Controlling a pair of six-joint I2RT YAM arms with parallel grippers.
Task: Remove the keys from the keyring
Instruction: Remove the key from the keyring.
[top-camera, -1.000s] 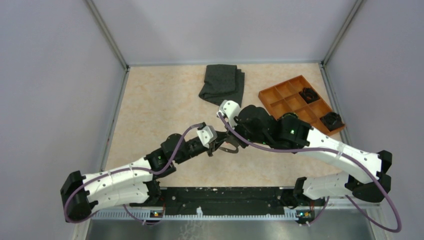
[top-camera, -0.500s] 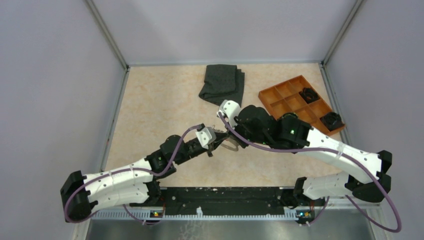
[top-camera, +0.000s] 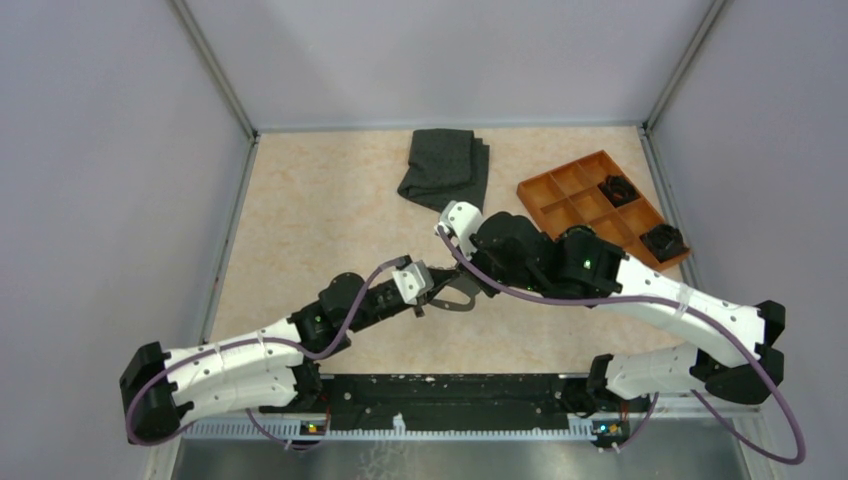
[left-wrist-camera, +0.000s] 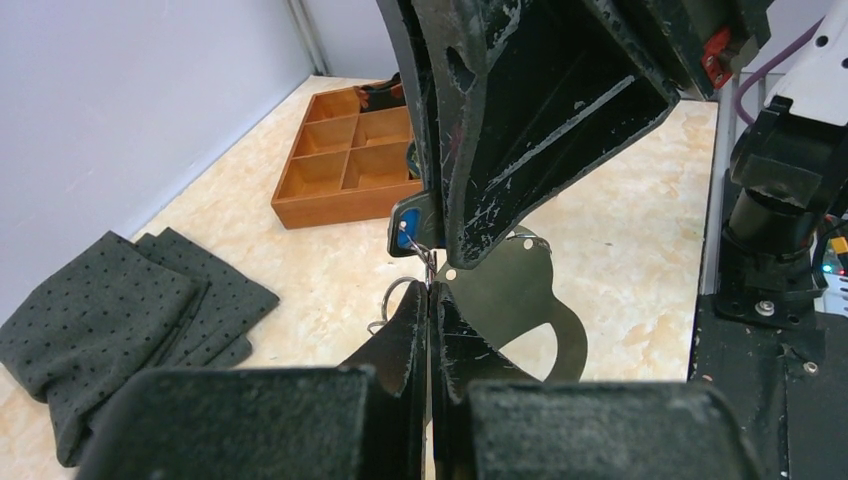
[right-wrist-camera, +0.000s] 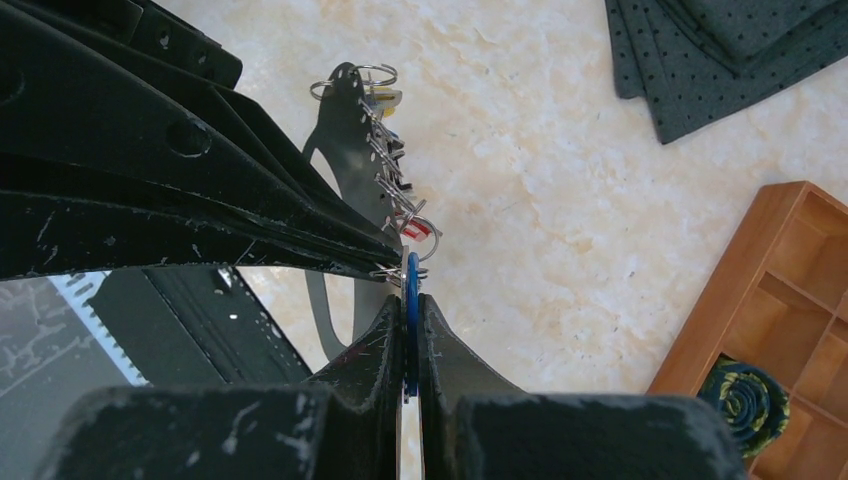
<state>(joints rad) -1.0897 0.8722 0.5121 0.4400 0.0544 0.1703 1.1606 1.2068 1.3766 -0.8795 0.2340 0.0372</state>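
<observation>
Near the orange wooden divided tray (left-wrist-camera: 330, 208), the right tool (right-wrist-camera: 408, 305) clenches a blue-headed metal key (right-wrist-camera: 412, 275); the left tool (left-wrist-camera: 430, 305) pinches the flat grey metal keyring (left-wrist-camera: 515, 300), seemingly by a loop. Every key looks attached, none freed.

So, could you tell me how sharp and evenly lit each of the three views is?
Top external: soft, even light, faint shadows, all sharp, though the keyring is tiny. Left wrist: blue key crisp, the left gripper a slightly soft dark mass up close. Right wrist: keyring clips sharp, pale sheen on the metal ledge lower left.
</observation>
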